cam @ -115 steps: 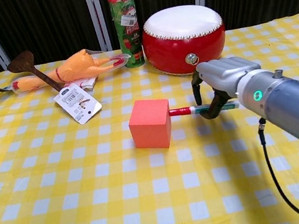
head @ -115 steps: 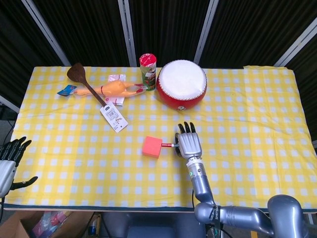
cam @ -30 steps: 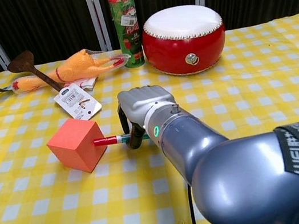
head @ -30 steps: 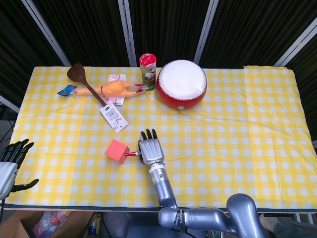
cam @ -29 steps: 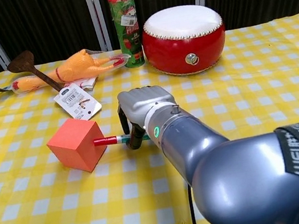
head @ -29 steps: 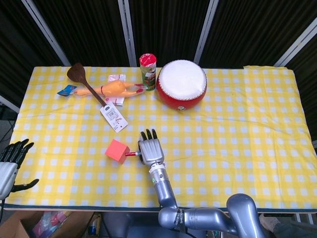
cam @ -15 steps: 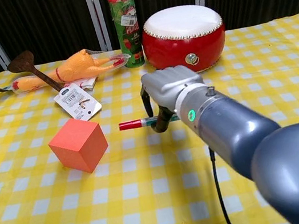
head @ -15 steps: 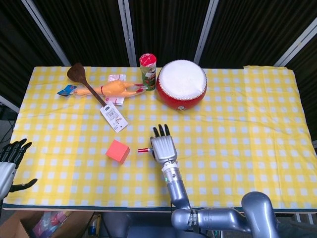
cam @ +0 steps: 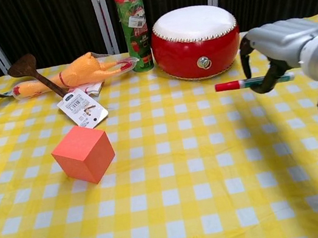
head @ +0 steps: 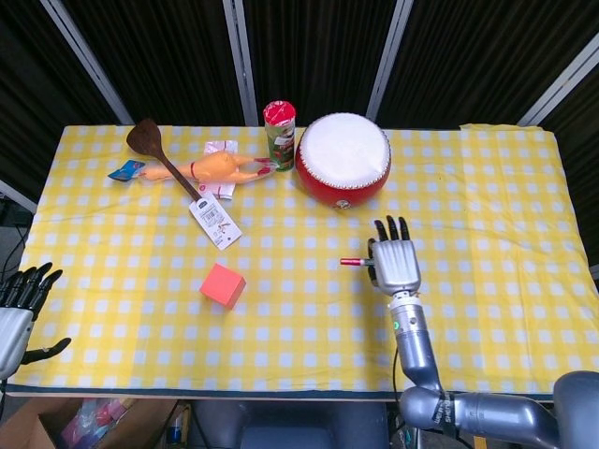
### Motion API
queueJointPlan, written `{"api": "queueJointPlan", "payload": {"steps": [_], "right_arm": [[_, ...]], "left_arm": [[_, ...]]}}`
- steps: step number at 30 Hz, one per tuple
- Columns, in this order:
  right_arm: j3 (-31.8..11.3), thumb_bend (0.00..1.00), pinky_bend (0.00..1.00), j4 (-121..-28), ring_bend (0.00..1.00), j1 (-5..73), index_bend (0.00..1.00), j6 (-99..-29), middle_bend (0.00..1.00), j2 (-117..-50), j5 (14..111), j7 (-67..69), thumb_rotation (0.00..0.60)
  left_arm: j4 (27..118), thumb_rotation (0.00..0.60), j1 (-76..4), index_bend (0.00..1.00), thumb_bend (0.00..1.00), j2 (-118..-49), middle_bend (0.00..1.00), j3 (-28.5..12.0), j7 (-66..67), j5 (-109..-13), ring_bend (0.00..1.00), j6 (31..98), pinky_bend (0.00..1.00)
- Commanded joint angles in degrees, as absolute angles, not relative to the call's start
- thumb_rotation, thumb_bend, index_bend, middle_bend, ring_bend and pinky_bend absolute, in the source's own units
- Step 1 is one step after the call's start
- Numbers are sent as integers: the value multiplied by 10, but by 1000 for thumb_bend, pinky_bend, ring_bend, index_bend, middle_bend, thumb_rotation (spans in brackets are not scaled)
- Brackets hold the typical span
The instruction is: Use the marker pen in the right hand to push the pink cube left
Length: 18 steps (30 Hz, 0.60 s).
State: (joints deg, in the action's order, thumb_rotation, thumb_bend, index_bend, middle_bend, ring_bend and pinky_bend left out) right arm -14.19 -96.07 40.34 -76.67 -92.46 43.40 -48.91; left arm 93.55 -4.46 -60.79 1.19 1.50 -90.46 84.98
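Basically the push looks done and we're in the retreat step: pink cube sits at about 9 o'clock from the right hand, well apart from it, on the yellow checked tablecloth, turned a bit so a corner faces the chest camera. Right hand is clamped on the marker pen, pen roughly level with its red cap pointing left toward the cube and clear of everything; the hand appears lifted off the cloth in the chest view. Left hand hangs off the table's near-left corner, fingers apart, holding nothing. Versus the earlier frames: the cube travelled left from mid-table with the pen tip against its right face and has kept the same spot over the last second, while the right hand has pulled back rightward, from just beside the cube to a spot at 5 o'clock of the red drum. Chip can, rubber chicken and wooden spoon at 12 o'clock of the cube haven't budged. Next move, my call: if more leftward travel is wanted, drop the pen to cube height, re-approach from the cube's 3 o'clock side and hit the face squarely, since the rotated cube may spin off the tip; otherwise just park the arm.
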Motion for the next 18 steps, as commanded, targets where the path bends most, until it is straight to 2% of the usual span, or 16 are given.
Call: {"api": "queueJointPlan", "payload": {"steps": [1,11,14,18], "right_arm": [[-131,569,0,-949,14,380,593,-747,160,-896,428,-454,600],[-107,568,0,-898,14,358,587,-703,160,-891,431,-402,600],[-105,569,0,-892,12,356,513,-698,158,-894,432,-397,600],[-104,569,0,-896,0,356,341,-695,131,-892,428,-401,600]], "left_arm": [[934,600,-44,0,0,-610,0,12,19,-905,0,850,0],[931,600,-44,0,0,-614,0,10,27,-903,0,850,0],[931,600,-44,0,0,-615,0,10,28,-901,0,849,0],[931,600,-44,0,0,-615,0,10,29,-900,0,849,0]]}}
